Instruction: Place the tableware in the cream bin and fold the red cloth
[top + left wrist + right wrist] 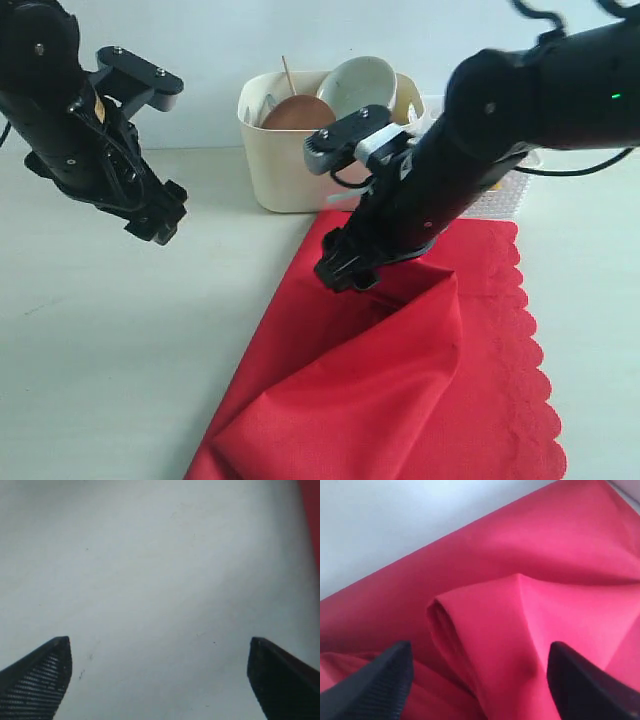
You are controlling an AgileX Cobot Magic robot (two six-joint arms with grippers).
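Observation:
The red cloth [400, 400] lies rumpled on the table, its scalloped edge to the right and one layer turned over into a raised fold. My right gripper [340, 275] hovers over the cloth's far left part, open. In the right wrist view the fold ridge of the red cloth [485, 625] rises between the spread fingertips of the right gripper [481, 647], gripped by neither. The cream bin [275, 160] behind holds the pale bowl [358, 85], brown plate [297, 114] and a chopstick [288, 72]. My left gripper [160, 225] hangs open over bare table [160, 555], empty [160, 642].
A white lattice basket [505, 195] stands right of the bin, mostly behind my right arm. A strip of the red cloth [312, 520] shows at the edge of the left wrist view. Bare tabletop [120, 350] spreads left of the cloth.

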